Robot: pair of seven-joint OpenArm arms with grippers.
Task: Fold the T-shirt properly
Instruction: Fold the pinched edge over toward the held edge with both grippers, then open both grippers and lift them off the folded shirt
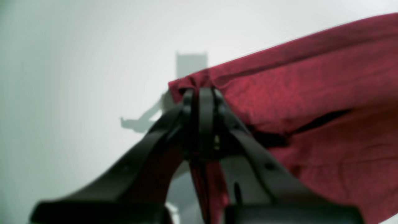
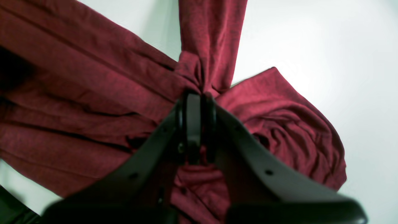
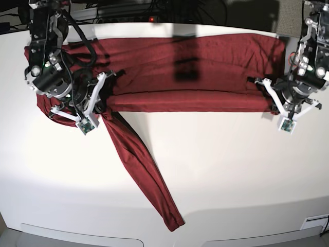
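T-shirt (image 3: 190, 72): long band across the worktop (image 3: 231, 170), each end pinched in a closed tool, left tool (image 1: 199, 93), right tool (image 2: 197, 96) (sleeve trailing beneath the right one).

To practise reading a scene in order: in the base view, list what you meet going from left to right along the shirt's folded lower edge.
right tool → trailing sleeve → T-shirt body → left tool

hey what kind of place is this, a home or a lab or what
Likely a robotics lab bench: a bare white table, two arms whose grippers pinch a maroon T-shirt, and cables along the back edge.
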